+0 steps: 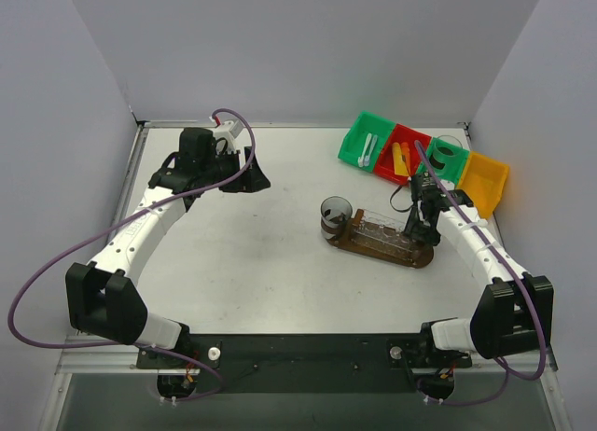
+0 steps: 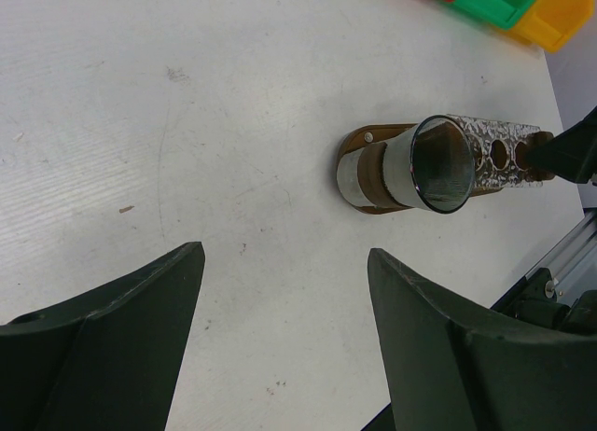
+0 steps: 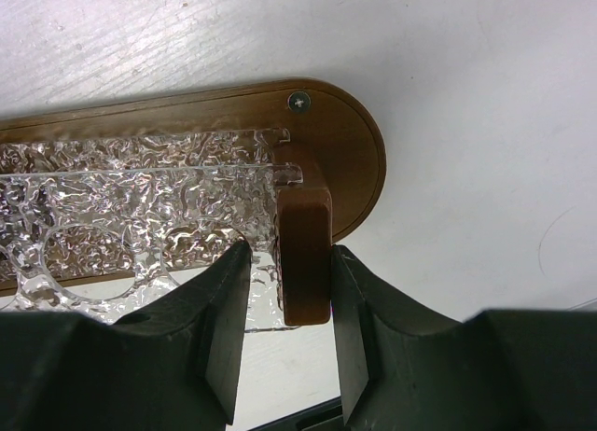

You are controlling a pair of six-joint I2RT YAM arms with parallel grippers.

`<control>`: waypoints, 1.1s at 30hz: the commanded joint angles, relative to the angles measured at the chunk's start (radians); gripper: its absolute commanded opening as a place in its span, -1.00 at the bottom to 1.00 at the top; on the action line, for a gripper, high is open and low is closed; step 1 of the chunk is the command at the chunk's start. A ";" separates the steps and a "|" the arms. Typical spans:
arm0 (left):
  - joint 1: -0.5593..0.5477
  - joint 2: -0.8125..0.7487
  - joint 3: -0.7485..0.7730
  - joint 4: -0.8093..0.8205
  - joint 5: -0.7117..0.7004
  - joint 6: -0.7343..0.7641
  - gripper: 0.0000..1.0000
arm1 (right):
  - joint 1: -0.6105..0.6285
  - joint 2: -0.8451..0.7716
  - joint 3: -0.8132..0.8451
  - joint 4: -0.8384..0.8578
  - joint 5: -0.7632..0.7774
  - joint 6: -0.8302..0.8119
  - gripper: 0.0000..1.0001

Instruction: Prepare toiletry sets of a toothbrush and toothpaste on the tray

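The tray (image 3: pixel 345 151) lies on the table (image 1: pixel 261 263) at about 3 o'clock from centre, long axis running 9 to 3; a clear rack (image 3: pixel 140 207) with round holes sits along its top, and one cup (image 1: pixel 336 215) stands at its 9 o'clock end; the left wrist view looks into that cup and shows nothing inside. The toothbrushes (image 1: pixel 369 149) and toothpaste (image 1: pixel 402 158) lie in the bins (image 1: pixel 485 184) at 1 o'clock, well apart from the tray; a second cup (image 1: pixel 448 151) sits in a green bin there.

The right hand (image 3: pixel 289 256) straddles the wooden post (image 3: pixel 305 235) at the tray's 3 o'clock end; one finger touches the post, the other shows a sliver of rack between, so I cannot tell whether it is clenched or only closing in. The left hand (image 1: pixel 254 177) hangs released and empty at 10 o'clock, fingers wide, facing the cup from afar.

No set looks begun; the step in hand seems to be placing or steadying the tray. Next would come a toothbrush and a tube into the cup; the right hand must first let go of the post and reach to 1 o'clock; the slim brushes lie flat in their bin, so a low, precise pinch seems needed.
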 commanded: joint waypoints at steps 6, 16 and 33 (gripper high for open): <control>0.007 -0.037 0.003 0.044 0.011 0.000 0.62 | 0.008 0.011 0.005 -0.005 0.038 -0.078 -0.74; 0.007 -0.039 0.003 0.047 0.011 0.000 0.63 | 0.012 -0.009 -0.020 0.030 0.023 -0.134 -0.87; 0.007 -0.042 0.000 0.047 0.014 -0.001 0.63 | 0.043 -0.023 -0.035 0.052 0.024 -0.137 -0.91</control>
